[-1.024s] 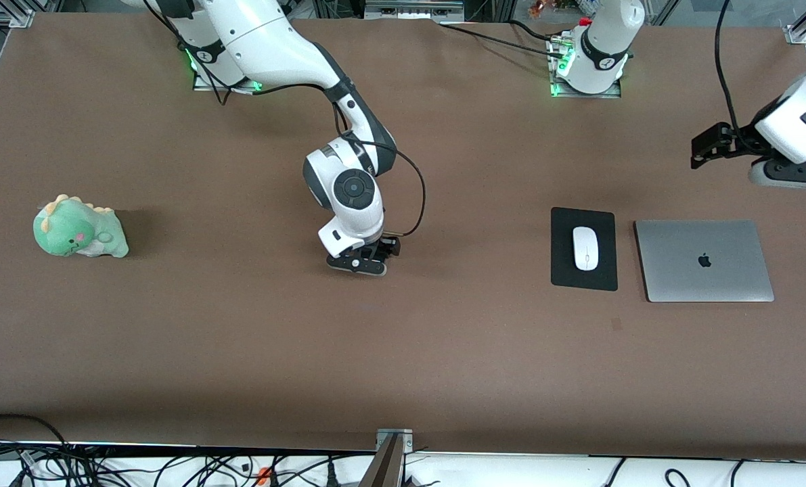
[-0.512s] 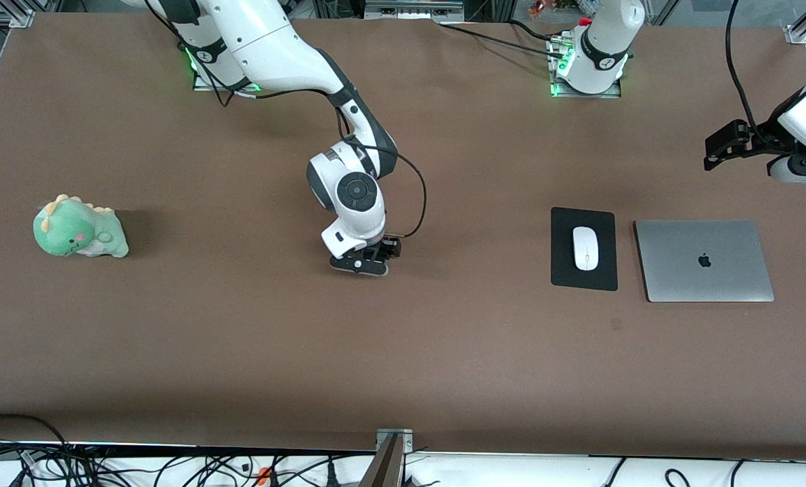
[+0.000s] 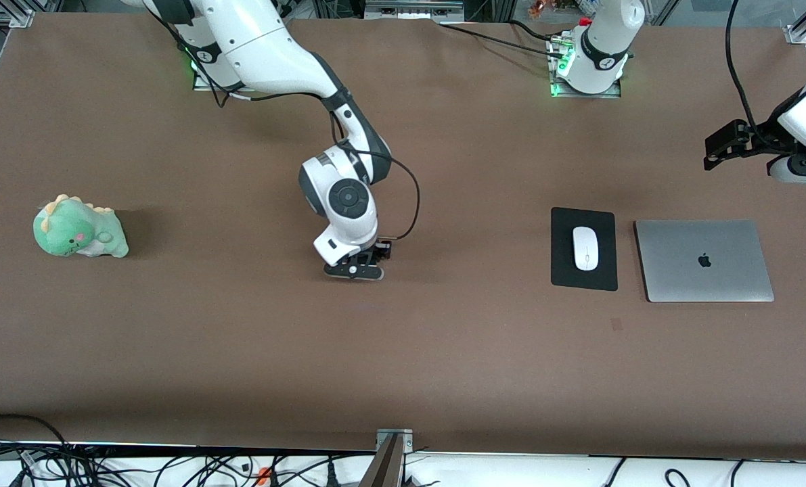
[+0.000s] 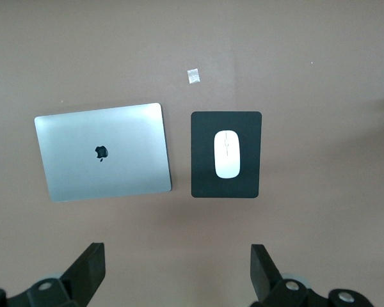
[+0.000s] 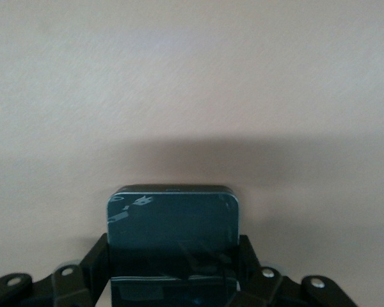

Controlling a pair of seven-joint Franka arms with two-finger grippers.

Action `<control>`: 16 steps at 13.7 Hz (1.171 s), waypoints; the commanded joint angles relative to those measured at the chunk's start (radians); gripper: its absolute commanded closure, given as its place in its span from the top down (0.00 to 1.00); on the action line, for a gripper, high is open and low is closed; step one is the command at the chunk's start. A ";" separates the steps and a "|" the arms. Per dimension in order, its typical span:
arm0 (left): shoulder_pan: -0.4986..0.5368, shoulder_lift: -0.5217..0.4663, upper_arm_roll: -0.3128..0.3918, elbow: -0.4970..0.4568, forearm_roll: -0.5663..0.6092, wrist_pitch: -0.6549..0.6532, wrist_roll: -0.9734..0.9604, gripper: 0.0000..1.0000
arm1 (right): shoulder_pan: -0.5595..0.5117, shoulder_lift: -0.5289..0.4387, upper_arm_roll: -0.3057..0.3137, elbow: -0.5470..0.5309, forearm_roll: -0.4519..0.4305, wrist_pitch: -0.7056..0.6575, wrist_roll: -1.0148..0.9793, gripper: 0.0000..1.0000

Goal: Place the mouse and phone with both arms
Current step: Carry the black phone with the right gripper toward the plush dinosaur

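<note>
A: The phone [image 5: 171, 240], a small black glossy slab with rounded corners, is where exactly?

B: Clamped between the fingers of the right gripper [image 3: 355, 269], low over the bare middle of the brown table [image 3: 240, 352]. In the right wrist view its shiny face reflects the gripper, and a dark shadow lies on the table under its free edge. Whether it touches the table cannot be told.

A: And the small white oval glossy mouse [image 3: 585, 247]?

B: Lying on the flat black rectangular mouse pad [image 3: 583, 284], a thin line running along its middle. Just beside the pad, toward the left arm's end of the table, sits a closed silver laptop [image 3: 704, 260] with a dark apple logo.

A: The left gripper [image 4: 178, 272]?

B: Up in the air near the table's edge at the left arm's end. Its fingers are spread wide, holding nothing; its wrist view looks down on the laptop, pad and mouse.

A: Anything else around?

B: A green plush dinosaur toy [image 3: 79, 228] toward the right arm's end, well apart from the phone. A small pale scrap [image 4: 192, 75] lies on the table near the pad, nearer to the front camera. Nothing lies under the phone but bare table.
</note>
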 commanded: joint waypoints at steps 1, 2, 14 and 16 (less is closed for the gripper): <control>0.008 0.013 -0.005 0.029 -0.010 -0.023 0.000 1.00 | -0.091 -0.084 0.009 -0.015 0.003 -0.097 -0.183 0.31; 0.008 0.013 -0.005 0.029 -0.010 -0.023 0.000 1.00 | -0.123 -0.100 0.008 -0.018 0.003 -0.125 -0.248 0.31; 0.008 0.013 -0.012 0.031 -0.006 -0.023 -0.061 1.00 | -0.426 -0.110 -0.061 -0.197 0.011 0.016 -0.629 0.41; 0.008 0.011 -0.014 0.031 -0.003 -0.023 -0.060 1.00 | -0.435 -0.106 -0.060 -0.197 0.044 0.016 -0.629 0.87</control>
